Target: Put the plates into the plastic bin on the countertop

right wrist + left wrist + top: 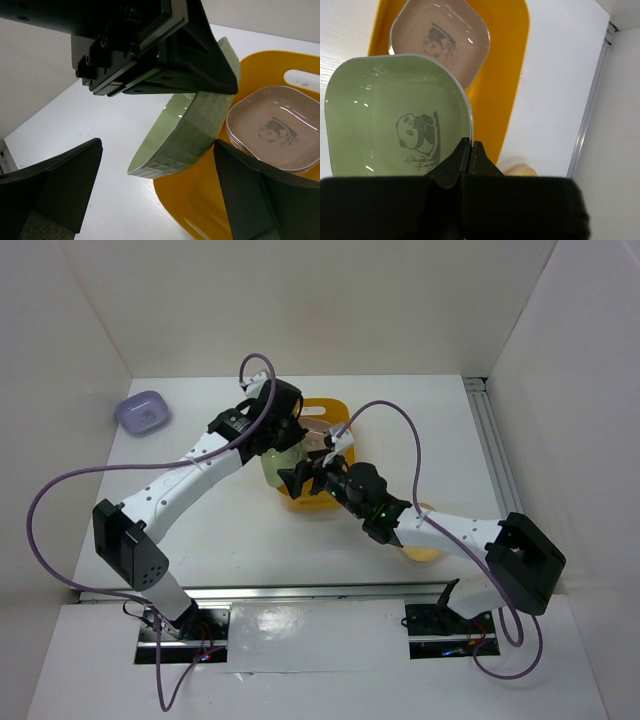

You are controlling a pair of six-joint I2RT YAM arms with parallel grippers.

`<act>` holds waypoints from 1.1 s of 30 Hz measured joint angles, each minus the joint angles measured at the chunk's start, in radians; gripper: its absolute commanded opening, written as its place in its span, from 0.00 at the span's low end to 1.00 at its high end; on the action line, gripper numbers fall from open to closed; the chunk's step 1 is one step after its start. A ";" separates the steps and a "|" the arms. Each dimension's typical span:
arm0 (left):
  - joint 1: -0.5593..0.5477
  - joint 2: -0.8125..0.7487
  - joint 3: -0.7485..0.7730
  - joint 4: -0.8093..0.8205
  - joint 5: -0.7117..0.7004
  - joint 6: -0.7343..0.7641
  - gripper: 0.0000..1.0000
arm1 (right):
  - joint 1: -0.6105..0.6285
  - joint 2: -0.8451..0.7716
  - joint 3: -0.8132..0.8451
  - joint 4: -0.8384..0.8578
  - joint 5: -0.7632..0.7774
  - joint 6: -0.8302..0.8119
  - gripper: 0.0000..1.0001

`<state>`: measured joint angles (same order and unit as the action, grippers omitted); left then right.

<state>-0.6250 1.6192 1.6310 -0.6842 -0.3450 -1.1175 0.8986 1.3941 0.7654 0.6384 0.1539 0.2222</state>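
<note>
**Q:** setup?
**A:** white countertop (pixel 200 540), white walls (pixel 300 300); bin's (pixel 335 410) long side runs away from my bases
**Q:** green plate (pixel 395 115)?
**A:** tilted over bin's edge, pinched rim highest, clamped in my left gripper (pixel 471 150); right gripper (pixel 157 172) gapes empty

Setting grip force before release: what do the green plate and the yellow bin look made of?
The green plate: hard and glossy, probably melamine or glazed ceramic. It shows sharp light spots inside and a moulded quilted relief underneath; which of the two is unclear. The bin: likely moulded plastic, smooth semi-gloss yellow-orange, with a soft sheen and rounded corners.
</note>
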 measured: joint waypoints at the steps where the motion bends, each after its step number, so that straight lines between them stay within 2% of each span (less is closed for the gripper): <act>1: -0.006 0.000 0.006 0.005 0.000 -0.010 0.00 | 0.001 0.002 0.000 0.011 0.000 0.001 0.99; 5: -0.013 0.000 0.016 0.015 -0.002 -0.018 0.00 | 0.005 0.007 0.000 0.038 0.034 0.010 0.99; 8: -0.015 -0.003 0.008 0.028 -0.005 -0.026 0.00 | 0.007 0.022 -0.001 0.059 0.079 0.021 0.94; 9: -0.017 -0.007 0.001 0.033 -0.006 -0.034 0.00 | 0.007 0.025 -0.002 0.059 0.092 0.023 0.88; 11: -0.022 -0.016 -0.010 0.037 -0.006 -0.039 0.00 | 0.007 0.031 -0.005 0.062 0.112 0.029 0.83; 12: -0.024 -0.021 -0.015 0.040 -0.006 -0.039 0.00 | 0.007 0.034 -0.006 0.066 0.121 0.034 0.76; 13: -0.025 -0.026 -0.019 0.042 -0.006 -0.039 0.00 | 0.007 0.038 -0.006 0.066 0.127 0.035 0.76; 15: -0.026 -0.038 -0.028 0.049 -0.003 -0.040 0.00 | 0.007 0.048 -0.007 0.068 0.149 0.045 0.68; 16: -0.026 -0.045 -0.034 0.057 -0.002 -0.040 0.00 | 0.008 0.051 -0.007 0.071 0.155 0.051 0.52; 19: -0.026 -0.062 -0.053 0.087 -0.003 -0.055 0.00 | 0.014 0.053 -0.011 0.088 0.204 0.080 0.28; 21: -0.026 -0.077 -0.068 0.105 -0.009 -0.070 0.00 | 0.014 0.053 -0.021 0.103 0.229 0.102 0.28; 22: -0.026 -0.078 -0.070 0.115 -0.009 -0.070 0.00 | 0.014 0.054 -0.023 0.111 0.233 0.103 0.24; 26: -0.026 -0.079 -0.076 0.122 0.001 -0.065 0.10 | 0.023 0.053 -0.027 0.114 0.256 0.102 0.15; 30: -0.026 -0.079 -0.080 0.132 0.015 -0.061 0.17 | 0.030 0.048 -0.029 0.108 0.289 0.104 0.00; 32: -0.026 -0.079 -0.080 0.138 0.025 -0.060 0.17 | 0.032 0.040 -0.032 0.101 0.306 0.107 0.00; 33: -0.026 -0.079 -0.080 0.141 0.029 -0.060 0.20 | 0.032 0.034 -0.034 0.096 0.314 0.109 0.00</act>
<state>-0.6514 1.5406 1.5509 -0.5430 -0.3157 -1.1778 0.9310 1.4277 0.7311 0.7341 0.4675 0.3317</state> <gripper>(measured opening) 0.166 0.474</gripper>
